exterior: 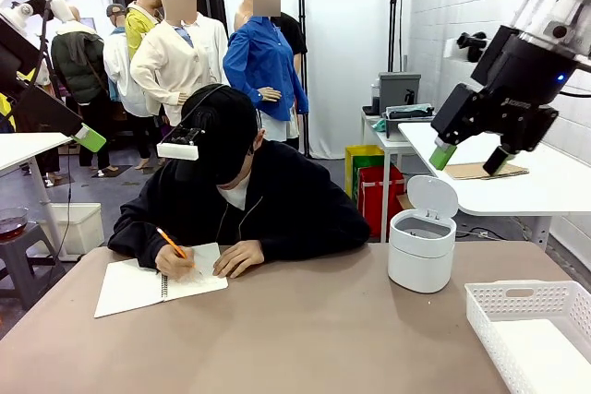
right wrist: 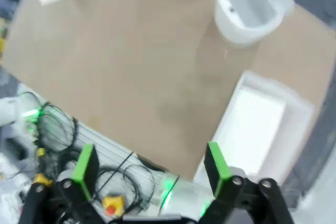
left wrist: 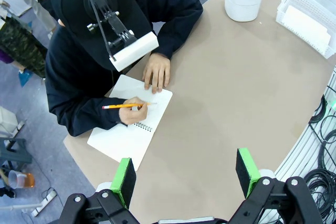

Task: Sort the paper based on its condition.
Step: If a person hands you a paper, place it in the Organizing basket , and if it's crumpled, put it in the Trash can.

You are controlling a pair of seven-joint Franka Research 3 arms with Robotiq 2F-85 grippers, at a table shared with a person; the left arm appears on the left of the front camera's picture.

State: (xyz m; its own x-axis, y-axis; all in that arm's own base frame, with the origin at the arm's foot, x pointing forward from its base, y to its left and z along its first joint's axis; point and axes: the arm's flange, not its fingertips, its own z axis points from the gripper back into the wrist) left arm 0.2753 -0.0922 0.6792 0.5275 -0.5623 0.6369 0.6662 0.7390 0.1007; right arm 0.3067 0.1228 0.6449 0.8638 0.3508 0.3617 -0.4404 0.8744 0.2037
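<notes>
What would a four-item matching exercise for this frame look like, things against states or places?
Things:
1. notebook
2. pencil
3. bin
4. right gripper

States or places:
A. lid flipped up
B. jaws apart, raised above the table
C. lying open on the table, being written in
D. held in the person's hand

Pairs: 1-C, 2-D, 3-A, 4-B

Open table [exterior: 305, 339] centre; bin [exterior: 422, 251], tray [exterior: 487, 320] rightward

desk [exterior: 305, 339]: plain tan. notebook [exterior: 138, 285] at 9 o'clock: white pages. pencil [exterior: 171, 243]: orange. lidded bin [exterior: 422, 246] at 2 o'clock: white. basket [exterior: 531, 302] at 4 o'clock: white, lattice wall. fingers [left wrist: 124, 177]: black, green pads.
</notes>
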